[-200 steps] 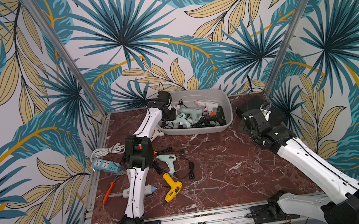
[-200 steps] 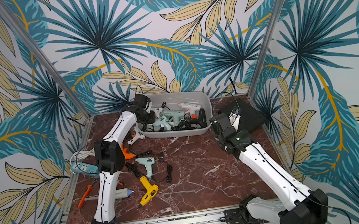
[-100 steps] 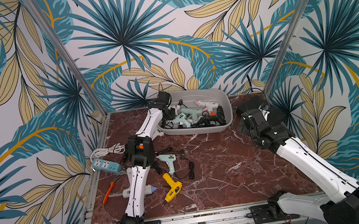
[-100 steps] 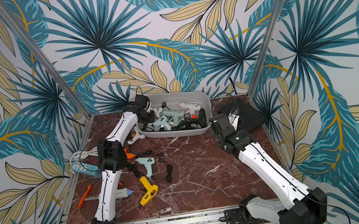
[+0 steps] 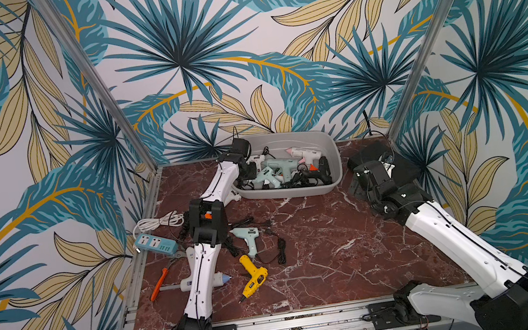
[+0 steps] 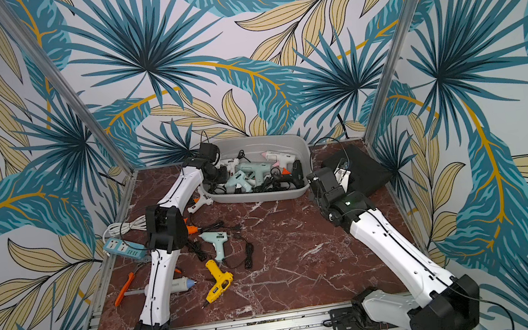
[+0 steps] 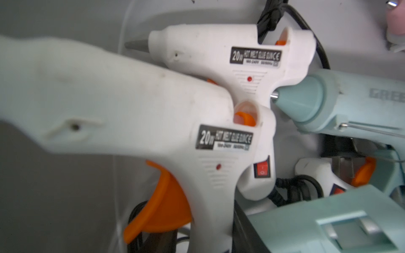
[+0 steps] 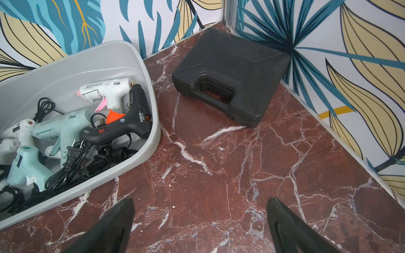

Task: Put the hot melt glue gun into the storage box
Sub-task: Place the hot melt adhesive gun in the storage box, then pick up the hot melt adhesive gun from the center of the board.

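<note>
The storage box (image 5: pixel 294 192) (image 6: pixel 260 196) (image 8: pixel 151 140), a light grey tub at the back of the table, holds several glue guns and their cords. My left gripper (image 5: pixel 251 172) (image 6: pixel 218 174) reaches over the tub's left end. In the left wrist view a white hot melt glue gun (image 7: pixel 131 105) with an orange trigger stands blurred between the jaws of that gripper (image 7: pixel 190 230). Its handle lies against one finger, and a gap shows on the trigger side. Below it lies a second white gun (image 7: pixel 219 59). My right gripper (image 8: pixel 199 203) (image 5: pixel 359 180) hangs open and empty over bare marble to the right of the tub.
On the table lie a teal glue gun (image 5: pixel 248 236), a yellow one (image 5: pixel 254 277), a white one (image 6: pixel 199 203) beside the tub and a blue-tipped one (image 5: pixel 215 279). A black case (image 8: pixel 232 72) fills the back right corner. A power strip (image 5: pixel 156 247) and orange pliers (image 5: pixel 160 284) lie at the left.
The left arm has shifted slightly at the tub's left end. The right arm has hardly moved.
</note>
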Robot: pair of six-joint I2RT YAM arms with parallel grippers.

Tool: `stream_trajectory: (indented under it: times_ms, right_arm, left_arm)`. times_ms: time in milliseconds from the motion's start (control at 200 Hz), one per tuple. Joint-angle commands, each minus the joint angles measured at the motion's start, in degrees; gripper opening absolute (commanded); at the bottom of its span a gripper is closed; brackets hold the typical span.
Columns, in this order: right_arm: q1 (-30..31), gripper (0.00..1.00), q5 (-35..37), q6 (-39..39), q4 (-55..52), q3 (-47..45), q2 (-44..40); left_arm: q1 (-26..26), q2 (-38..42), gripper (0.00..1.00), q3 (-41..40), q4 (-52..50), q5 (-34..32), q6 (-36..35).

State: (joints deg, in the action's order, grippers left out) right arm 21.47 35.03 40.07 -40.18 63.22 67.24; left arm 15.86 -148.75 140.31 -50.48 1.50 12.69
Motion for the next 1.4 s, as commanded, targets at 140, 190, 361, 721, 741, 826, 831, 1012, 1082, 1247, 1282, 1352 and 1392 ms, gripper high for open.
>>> stream_trajectory:
  times_ms: [140,190,361,721,741,826,831,1012,1082,1247,1282,1352,1392]
  right_arm:
    - [0.0,0.95,-2.5,-2.1,-0.7,1.6,0.9]
    - [-0.1,0.93,-3.5,-3.4,-0.2,1.8,1.2]
    - [0.2,0.87,-8.9,-6.3,2.2,2.3,2.2]
    - [5.8,0.83,-16.8,-10.5,4.7,4.8,7.0]
    - [6.5,0.83,-17.2,-10.7,4.7,4.9,7.4]
    - [10.5,0.81,-17.1,-11.9,3.8,6.4,10.0]
    - [10.9,0.81,-17.1,-11.9,3.8,6.5,10.2]
    - [21.0,0.75,-16.4,-14.8,0.9,12.5,18.8]
    - [24.2,0.71,-17.4,-15.9,-0.1,15.4,23.1]
    - [32.7,0.59,-20.3,-18.0,-4.2,24.3,35.2]
    - [34.1,0.58,-20.7,-18.5,-5.2,26.2,37.5]
    - [36.6,0.57,-21.2,-19.2,-6.5,29.2,41.4]
    - [37.8,0.56,-22.2,-19.4,-6.8,30.7,43.2]
  left_arm:
    - [-0.3,2.3,0.51,0.7,1.0,1.9,0.4]
    - [-0.2,4.0,0.55,0.3,1.3,2.7,0.6]
    - [0.3,12.4,0.71,-4.7,4.4,5.3,1.0]
    - [1.4,38.7,1.0,-33.0,18.3,1.3,2.8]
    - [1.4,40.4,1.0,-35.0,19.3,0.5,2.9]
    - [1.3,47.6,1.0,-44.0,23.3,-4.2,3.8]
    - [1.3,48.2,1.0,-44.5,23.5,-4.3,3.9]
    - [-0.6,63.6,1.0,-63.4,31.0,-15.4,8.7]
    - [-1.9,69.2,1.0,-69.5,32.6,-18.9,10.6]
    - [-7.3,81.6,1.0,-81.5,35.9,-22.3,15.9]
    - [-8.5,84.2,1.0,-83.6,36.6,-23.4,16.6]
    - [-10.6,88.7,1.0,-86.7,36.8,-25.7,17.3]
    - [-11.6,90.6,1.0,-87.8,36.4,-26.8,17.3]
